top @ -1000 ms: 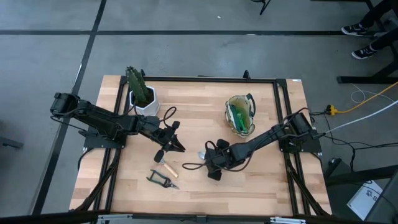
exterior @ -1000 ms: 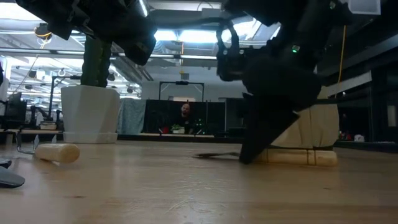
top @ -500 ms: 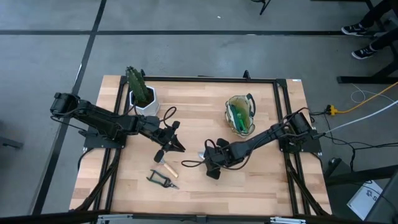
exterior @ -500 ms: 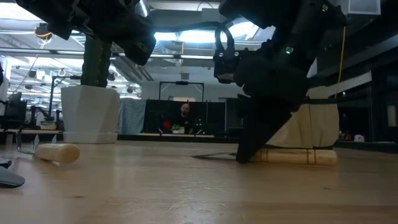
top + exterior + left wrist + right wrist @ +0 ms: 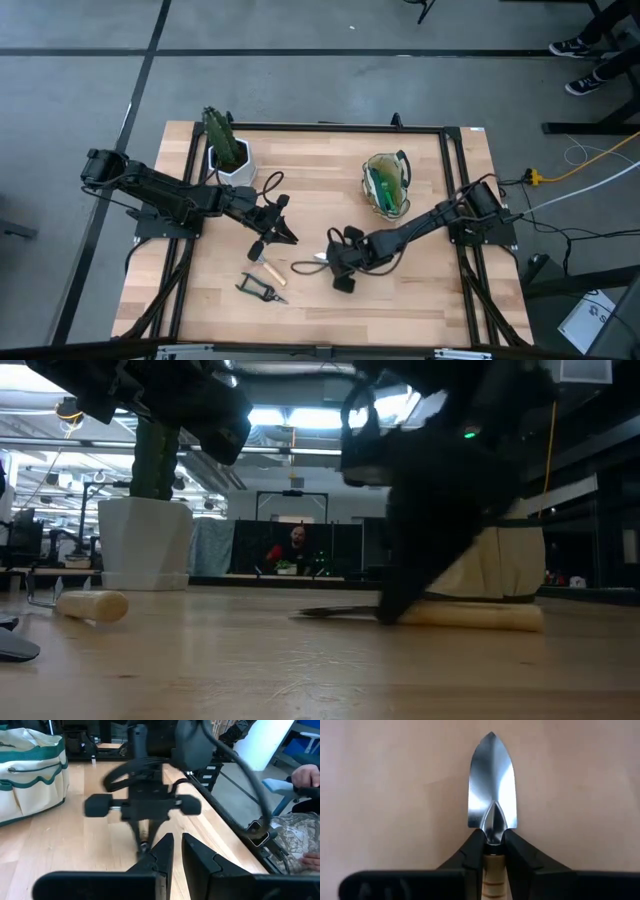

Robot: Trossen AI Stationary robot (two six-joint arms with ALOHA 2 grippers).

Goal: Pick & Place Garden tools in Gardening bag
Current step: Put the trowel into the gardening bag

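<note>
The wooden-handled trowel [image 5: 492, 785] lies flat on the table near its middle, and my right gripper [image 5: 492, 847] is shut on it. In the low view its handle [image 5: 470, 617] and blade [image 5: 330, 611] rest on the wood. My left gripper [image 5: 285, 236] hangs shut above the table, left of the trowel, holding nothing. The claw rake [image 5: 264, 263] and the pruning shears [image 5: 260, 289] lie on the table near its front. The gardening bag [image 5: 386, 185] stands at the back right with the green spray bottle [image 5: 378, 186] inside. My right gripper pinches the trowel between its two fingers at the top of the wooden handle [image 5: 492, 870], just behind the blade's neck. One finger [image 5: 470, 855] lies on each side. The fingers come down from above, slanting from the table's right. The trowel lies on the table.
A white pot with a green cactus-like plant [image 5: 228, 152] stands at the back left. Bare wood lies between the trowel and the bag. A person [image 5: 297, 545] shows far behind the table, and a hand [image 5: 306, 774] beyond its edge.
My right gripper has shut and taken hold of the trowel's handle just behind the blade. The trowel has slid a little along the table and still lies flat.
</note>
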